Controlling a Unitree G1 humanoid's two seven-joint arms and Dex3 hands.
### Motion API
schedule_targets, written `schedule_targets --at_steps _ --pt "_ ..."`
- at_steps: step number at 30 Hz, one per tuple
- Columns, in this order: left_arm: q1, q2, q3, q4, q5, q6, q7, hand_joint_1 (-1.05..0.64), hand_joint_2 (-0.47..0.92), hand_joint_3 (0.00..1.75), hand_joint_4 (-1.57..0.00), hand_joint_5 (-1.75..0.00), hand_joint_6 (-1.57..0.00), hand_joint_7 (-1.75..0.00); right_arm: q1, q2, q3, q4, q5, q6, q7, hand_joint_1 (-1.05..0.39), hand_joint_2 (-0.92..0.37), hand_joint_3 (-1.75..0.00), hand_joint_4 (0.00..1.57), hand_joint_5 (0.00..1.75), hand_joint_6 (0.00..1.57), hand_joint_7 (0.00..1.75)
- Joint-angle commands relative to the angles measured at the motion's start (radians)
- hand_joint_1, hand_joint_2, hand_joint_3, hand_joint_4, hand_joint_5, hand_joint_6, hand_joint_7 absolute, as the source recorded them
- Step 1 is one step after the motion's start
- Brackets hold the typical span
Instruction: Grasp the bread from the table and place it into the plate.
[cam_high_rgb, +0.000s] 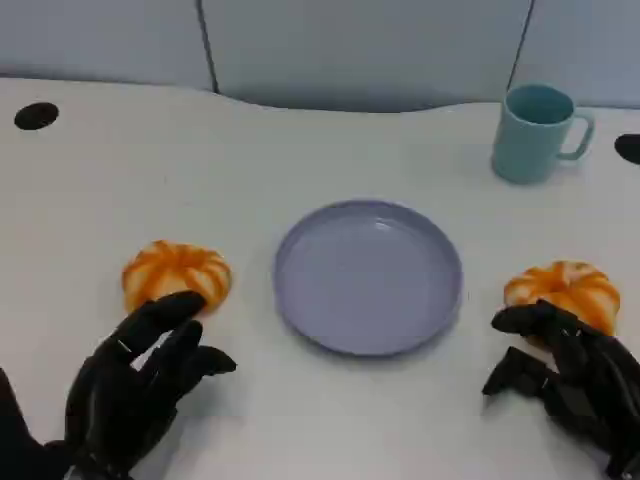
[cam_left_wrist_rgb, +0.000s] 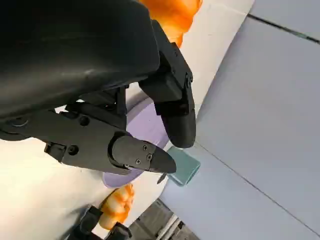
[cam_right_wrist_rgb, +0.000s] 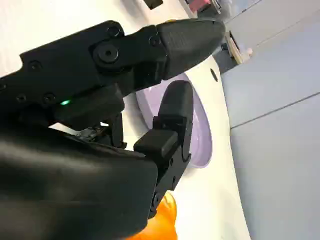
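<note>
While both hands hover empty, the left hand (cam_high_rgb: 135, 395) with fingers (cam_high_rgb: 165, 312) slightly apart is near the bread (cam_high_rgb: 176, 274) left of the plate (cam_high_rgb: 368, 275); it looks light and soft, best cupped around its sides. Beyond stands a mug (cam_high_rgb: 537, 133).
</note>
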Motion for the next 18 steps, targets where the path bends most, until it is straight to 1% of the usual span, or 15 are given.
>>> schedule_targets --at_steps 1,18 --pt "-0.001 0.009 0.003 0.004 0.004 -0.014 -0.009 -0.33 0.92 0.03 -0.6 -1.5 -0.69 -0.92 0.012 -0.012 -0.002 0.006 -0.007 0.019 -0.01 -0.45 -0.92 -0.19 0.64 1.45 0.66 0.99" --pt "-0.001 0.009 0.003 0.005 0.004 -0.014 -0.01 -0.33 0.92 0.03 -0.6 -1.5 -0.68 -0.93 0.012 -0.011 -0.002 0.005 -0.008 0.021 -0.01 -0.45 -0.92 -0.19 0.64 1.44 0.66 0.98"
